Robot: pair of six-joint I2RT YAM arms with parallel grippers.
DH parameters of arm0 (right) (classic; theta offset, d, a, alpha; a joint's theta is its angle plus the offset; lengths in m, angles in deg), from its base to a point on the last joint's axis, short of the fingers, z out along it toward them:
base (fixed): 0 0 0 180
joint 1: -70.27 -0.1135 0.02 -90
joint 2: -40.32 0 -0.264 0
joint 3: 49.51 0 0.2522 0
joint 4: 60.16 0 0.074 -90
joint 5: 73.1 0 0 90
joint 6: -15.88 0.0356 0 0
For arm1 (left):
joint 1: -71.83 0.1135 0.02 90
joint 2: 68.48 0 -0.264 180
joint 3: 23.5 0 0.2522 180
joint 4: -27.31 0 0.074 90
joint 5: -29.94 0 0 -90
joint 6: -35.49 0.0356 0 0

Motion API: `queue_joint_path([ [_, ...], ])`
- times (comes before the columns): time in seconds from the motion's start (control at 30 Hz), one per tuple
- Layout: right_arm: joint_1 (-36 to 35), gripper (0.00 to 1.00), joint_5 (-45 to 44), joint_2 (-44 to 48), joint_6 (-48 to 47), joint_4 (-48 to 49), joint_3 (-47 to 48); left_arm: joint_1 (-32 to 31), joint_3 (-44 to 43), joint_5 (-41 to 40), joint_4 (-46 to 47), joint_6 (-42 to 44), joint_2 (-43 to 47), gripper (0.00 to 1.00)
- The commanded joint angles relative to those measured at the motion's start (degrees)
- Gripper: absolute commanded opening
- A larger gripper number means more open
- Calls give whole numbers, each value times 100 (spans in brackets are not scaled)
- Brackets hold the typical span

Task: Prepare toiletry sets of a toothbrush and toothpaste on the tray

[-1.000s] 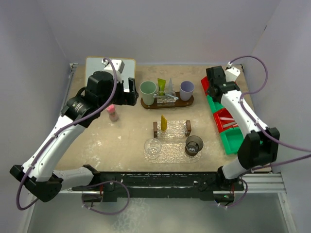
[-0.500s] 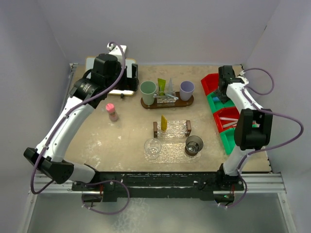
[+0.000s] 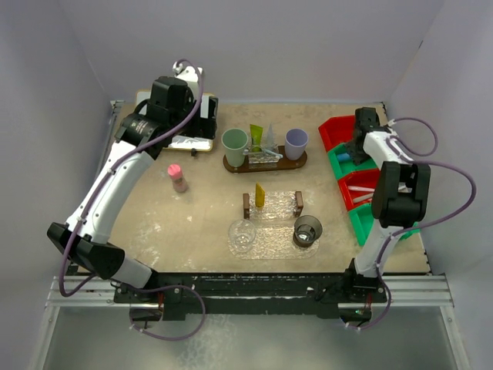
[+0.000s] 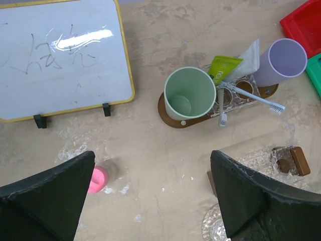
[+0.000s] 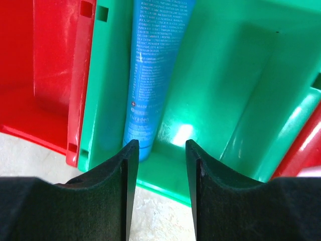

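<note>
Worktop [image 3: 200, 212] with two toiletry sets, seen from above and from both wrists. My left fingers [image 4: 47, 201] are spread wide with nothing between them, hanging above the worktop near the whiteboard [image 4: 60, 55]. Below them the brown oval tray [image 4: 168, 114] carries a green cup [image 4: 189, 93] and a purple cup [image 4: 281, 60]. A green tube [image 4: 223, 68] and a white tube [image 4: 247, 56] stand between the cups, and two toothbrushes [image 4: 251, 97] lie across the rack. Nearer my bases, the clear tray [image 3: 269, 245] holds a clear cup [image 3: 242, 233], a dark cup [image 3: 307, 228] and a low rack [image 3: 297, 203] with one yellow tube [image 3: 260, 194]. A pink-capped bottle [image 3: 178, 177] stands apart to the left. My right fingers [image 5: 108, 191] are parted and grip nothing, lowered into the green bin [image 5: 235, 75]. There a blue toothpaste tube [image 5: 153, 75] lies along the wall next to the red bin [image 5: 50, 75]; whether one fingertip touches the tube's end I cannot tell.
</note>
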Motion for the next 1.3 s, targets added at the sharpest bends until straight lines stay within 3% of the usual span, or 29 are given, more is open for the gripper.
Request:
queue_joint_path([
  [0.0,79,45,195,-195,288,268,286,62,-286,85,60,194,-6,93],
  [0.4,262,51,730,-733,744,777,275,128,-354,262,39,120,-120,94],
  [0.77,298,43,688,-1025,1187,283,315,180,94,303,186,-105,148,93],
  [1.03,294,32,631,-505,1029,19,395,198,401,272,201,-243,447,93],
  [1.27,302,32,565,587,888,86,152,203,718,562,299,-432,794,93],
])
